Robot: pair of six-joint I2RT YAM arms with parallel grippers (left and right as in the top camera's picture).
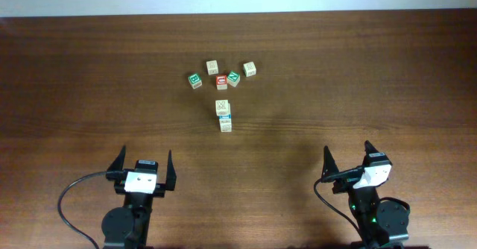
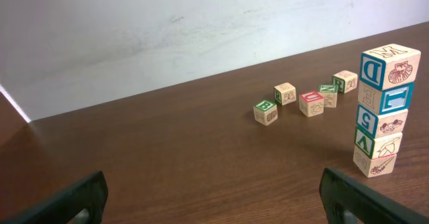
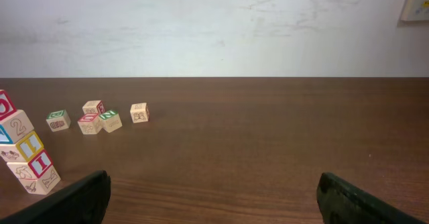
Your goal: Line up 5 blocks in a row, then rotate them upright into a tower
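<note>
My left pincer [image 1: 147, 150] and right pincer [image 1: 346, 146] both gape empty, well short of the five stacked blocks [image 1: 223, 115].

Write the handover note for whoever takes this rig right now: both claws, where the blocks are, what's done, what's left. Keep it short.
Left claw: open, empty, on the near side of the table, clear of every block.
Right claw: open, empty, also on the near side.
Blocks: five stand in one slightly crooked stack at mid-table, with the blue D block on top and the green V block fourth down. Five loose blocks lie in a cluster behind it.
Done: no rotation can be confirmed from these views.
Left: probably all five rotations; no block is gripped.
</note>
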